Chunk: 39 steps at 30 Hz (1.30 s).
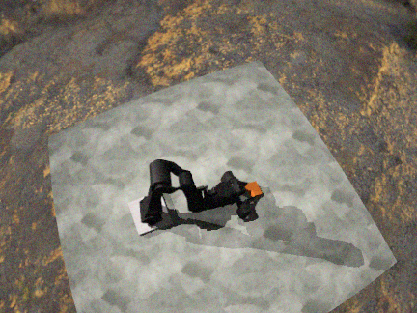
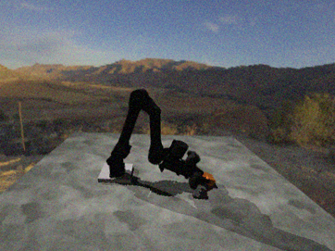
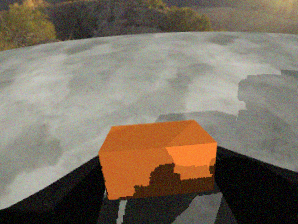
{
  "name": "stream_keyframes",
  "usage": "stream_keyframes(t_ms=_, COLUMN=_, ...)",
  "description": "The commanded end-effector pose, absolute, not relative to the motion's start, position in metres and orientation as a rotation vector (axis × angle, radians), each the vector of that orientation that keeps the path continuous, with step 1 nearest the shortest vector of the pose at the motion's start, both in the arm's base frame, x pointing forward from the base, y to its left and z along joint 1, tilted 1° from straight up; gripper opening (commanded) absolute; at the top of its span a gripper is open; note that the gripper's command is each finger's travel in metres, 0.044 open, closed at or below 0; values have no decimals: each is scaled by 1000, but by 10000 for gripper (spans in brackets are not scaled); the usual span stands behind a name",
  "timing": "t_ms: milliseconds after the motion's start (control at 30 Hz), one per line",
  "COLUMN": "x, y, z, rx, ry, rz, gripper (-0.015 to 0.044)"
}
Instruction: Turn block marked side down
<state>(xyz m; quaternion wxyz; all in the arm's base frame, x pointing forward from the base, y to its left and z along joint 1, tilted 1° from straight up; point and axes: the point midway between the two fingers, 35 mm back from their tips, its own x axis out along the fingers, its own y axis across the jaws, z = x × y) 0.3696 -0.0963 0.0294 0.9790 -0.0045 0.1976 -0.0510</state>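
Note:
The orange block (image 1: 254, 188) (image 2: 209, 179) (image 3: 155, 160) is between the fingers of my gripper (image 1: 252, 197) (image 2: 205, 184) (image 3: 157, 157), which is shut on it. In the wrist view two plain orange faces show, one partly in shadow; no mark shows on them, and the other faces are hidden. The gripper is tilted, pointing forward and down, low over the table (image 1: 208, 270) (image 2: 53, 244) (image 3: 60, 95). I cannot tell whether the block touches the table.
The arm's white base plate (image 1: 137, 217) (image 2: 105, 174) stands on the table behind the gripper. The arm's shadow falls across the table beyond the block. The far table edge shows in the wrist view.

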Motion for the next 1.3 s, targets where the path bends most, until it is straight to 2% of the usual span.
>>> stream_keyframes(t_ms=0, x=369, y=-95, z=29, rx=-1, ry=398, rz=-98, gripper=263)
stream_keyframes(t_ms=233, x=369, y=-95, z=29, rx=-1, ry=398, rz=-98, gripper=440)
stream_keyframes(t_ms=1267, x=369, y=-95, z=29, rx=-1, ry=398, rz=-98, gripper=440)
